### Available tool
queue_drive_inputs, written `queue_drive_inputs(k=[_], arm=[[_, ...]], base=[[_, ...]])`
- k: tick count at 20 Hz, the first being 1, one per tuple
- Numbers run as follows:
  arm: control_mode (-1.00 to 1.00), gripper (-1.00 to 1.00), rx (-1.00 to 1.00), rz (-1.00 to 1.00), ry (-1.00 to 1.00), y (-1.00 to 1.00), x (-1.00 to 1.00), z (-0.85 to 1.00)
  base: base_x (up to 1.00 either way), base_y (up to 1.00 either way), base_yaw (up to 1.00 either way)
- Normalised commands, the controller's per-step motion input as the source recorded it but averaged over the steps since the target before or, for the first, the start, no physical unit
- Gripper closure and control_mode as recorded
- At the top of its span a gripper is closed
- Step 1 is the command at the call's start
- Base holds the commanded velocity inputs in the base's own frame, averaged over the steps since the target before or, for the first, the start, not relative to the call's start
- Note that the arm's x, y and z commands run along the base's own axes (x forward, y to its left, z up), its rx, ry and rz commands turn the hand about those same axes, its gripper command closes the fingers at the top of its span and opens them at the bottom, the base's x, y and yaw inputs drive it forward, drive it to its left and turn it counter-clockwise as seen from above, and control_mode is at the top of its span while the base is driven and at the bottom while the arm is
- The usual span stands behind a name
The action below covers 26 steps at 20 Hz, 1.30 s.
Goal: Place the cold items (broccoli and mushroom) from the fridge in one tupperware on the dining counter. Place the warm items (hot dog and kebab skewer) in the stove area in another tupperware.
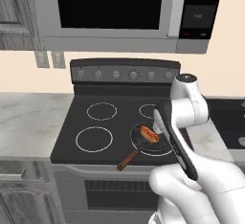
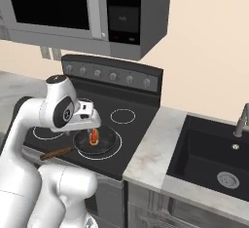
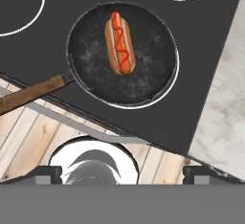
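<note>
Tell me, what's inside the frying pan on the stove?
A hot dog with ketchup squiggled along it lies in the frying pan. Nothing else is in there. The pan bottom directly under the hot dog is covered, so that bit can't be seen.

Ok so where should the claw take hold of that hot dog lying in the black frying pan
Grip the hot dog in its tan bun with red sauce across its middle, coming straight down from above. It lies flat in the round black frying pan, whose low rim blocks a side approach, so the open claw should close across the bun's narrow width.
</note>
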Motion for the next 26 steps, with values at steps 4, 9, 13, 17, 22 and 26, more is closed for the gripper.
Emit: queue_drive_inputs(k=[4,9,13,17,22,26], arm=[[-1.00,-1.00,0.00,0.00,0.11,0.12,0.68,-0.42],[-1.00,-1.00,0.00,0.00,0.04,0.05,0.51,-0.44],[-1.00,-1.00,0.00,0.03,0.00,0.00,0.37,-0.45],[-1.00,-1.00,0.00,0.02,0.00,0.00,0.35,-0.42],[-1.00,-1.00,0.00,0.01,0.00,0.00,0.36,-0.35],[-1.00,-1.00,0.00,0.00,0.00,0.02,0.44,-0.29]], base=[[0.00,0.00,0.00],[0.00,0.00,0.00],[0.00,0.00,0.00],[0.00,0.00,0.00],[0.00,0.00,0.00],[0.00,0.00,0.00]])
